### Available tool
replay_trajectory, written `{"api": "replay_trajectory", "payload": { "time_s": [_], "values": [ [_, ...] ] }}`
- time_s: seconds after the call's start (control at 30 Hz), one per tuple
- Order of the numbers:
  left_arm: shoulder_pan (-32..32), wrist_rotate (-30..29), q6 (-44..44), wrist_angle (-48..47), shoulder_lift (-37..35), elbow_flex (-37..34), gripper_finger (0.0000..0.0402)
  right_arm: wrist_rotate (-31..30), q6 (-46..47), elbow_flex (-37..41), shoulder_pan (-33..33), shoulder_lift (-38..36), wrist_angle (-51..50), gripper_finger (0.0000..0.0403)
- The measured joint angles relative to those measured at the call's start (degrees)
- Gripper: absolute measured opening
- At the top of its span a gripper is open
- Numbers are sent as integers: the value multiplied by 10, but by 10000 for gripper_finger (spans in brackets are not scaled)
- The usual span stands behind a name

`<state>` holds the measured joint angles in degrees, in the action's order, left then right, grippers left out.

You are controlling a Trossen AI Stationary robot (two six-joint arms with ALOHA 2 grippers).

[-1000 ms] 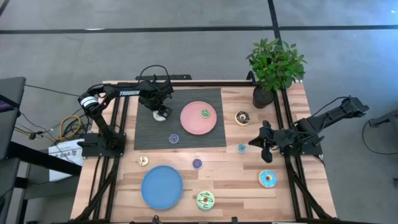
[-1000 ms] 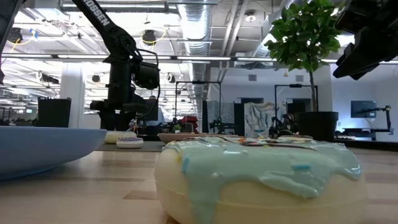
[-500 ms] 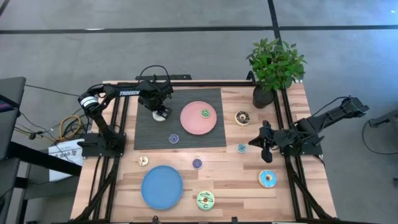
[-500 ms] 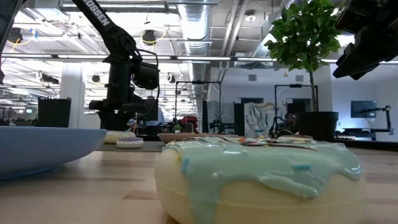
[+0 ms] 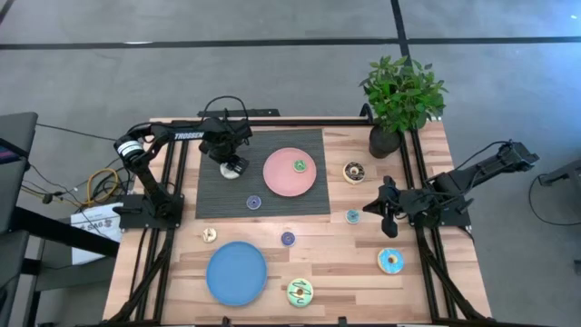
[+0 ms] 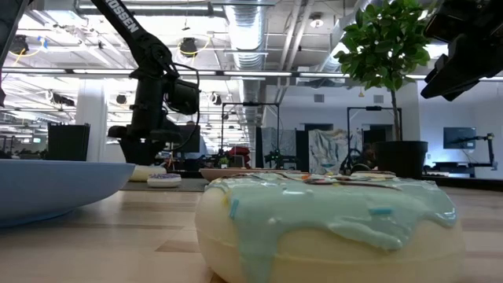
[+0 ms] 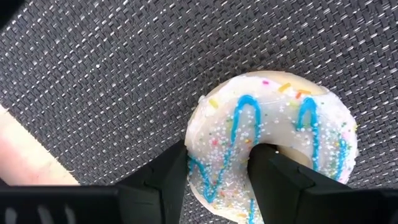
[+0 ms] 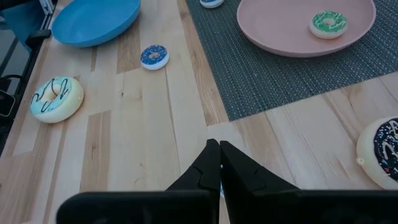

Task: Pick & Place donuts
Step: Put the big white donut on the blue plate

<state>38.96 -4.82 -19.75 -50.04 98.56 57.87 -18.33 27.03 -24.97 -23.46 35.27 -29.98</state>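
The bench [image 5: 318, 263] of pale wood is carrying a dark woven mat [image 5: 272, 200], a flat blue plate [image 5: 237, 272] near its front edge and a pink plate [image 5: 283, 177] sitting on the mat, with a potted plant [image 5: 399, 95] standing at the far right corner. The left arm, lettered TROSSEN in white along its link, is reaching over the mat's far left part, and the left gripper [image 7: 217, 171] is sitting with its jaws clamped on the white donut [image 7: 273, 146], one finger in the hole and one against the outer rim; blue zigzag icing and sprinkles are showing on it. Against the picture from a second ago, that gripper and the white donut are lying in about the same place on the mat [image 7: 124, 74], and in the low view the arm is leaning a little differently. The right gripper [image 8: 219, 152] is hanging over bare wood at the right side, jaws pressed together, unchanged. The other donuts are lying as before: a green one [image 5: 299, 165] on the pink plate, a purple one [image 5: 253, 203] on the mat, a dark-iced one [image 5: 353, 171] beside the plant, a teal one [image 5: 352, 216], a light blue one [image 5: 390, 261], a lime one [image 5: 300, 292], another purple one [image 5: 288, 238] and a cream one [image 5: 210, 234] on the wood.
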Motion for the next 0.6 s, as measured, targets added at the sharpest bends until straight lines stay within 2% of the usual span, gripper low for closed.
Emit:
{"api": "replay_trajectory", "payload": {
  "time_s": [0.3, 0.47, 0.6],
  "values": [
    [-19, 7, -14, -68, -14, 47, 153, 0, 0, 0, 0, 0, 0, 0],
    [-56, 4, -63, -84, -74, 73, 153, 2, 0, 0, 0, 0, 0, 0],
    [-110, -1, -129, -90, -143, 76, 153, 2, 0, 0, 0, 0, 0, 0]
  ]
}}
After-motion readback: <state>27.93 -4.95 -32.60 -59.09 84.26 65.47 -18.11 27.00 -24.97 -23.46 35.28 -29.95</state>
